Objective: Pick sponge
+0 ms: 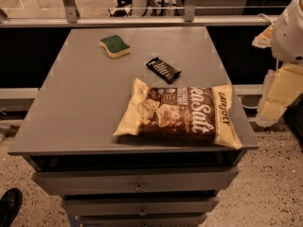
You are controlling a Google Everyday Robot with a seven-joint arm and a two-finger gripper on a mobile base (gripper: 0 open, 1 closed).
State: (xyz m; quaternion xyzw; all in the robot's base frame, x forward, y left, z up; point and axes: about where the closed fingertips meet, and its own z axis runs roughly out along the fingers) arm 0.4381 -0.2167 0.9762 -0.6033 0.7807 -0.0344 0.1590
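Note:
The sponge [115, 46] has a dark green scrub top over pale yellow foam and wavy sides. It lies flat near the back edge, left of centre, of the grey table top [80, 93], with nothing touching it. My arm's white housing [289, 30] hangs at the right edge of the view. The pale gripper [278, 96] is below it, off the table's right side and far from the sponge. It holds nothing that I can see.
A black candy-bar wrapper [163, 69] lies mid-table, right of the sponge. A large yellow-and-brown chip bag [182, 113] lies near the front edge. The table has drawers [137, 181] below. A rail [142, 21] runs behind it. A black shoe [9, 205] is at bottom left.

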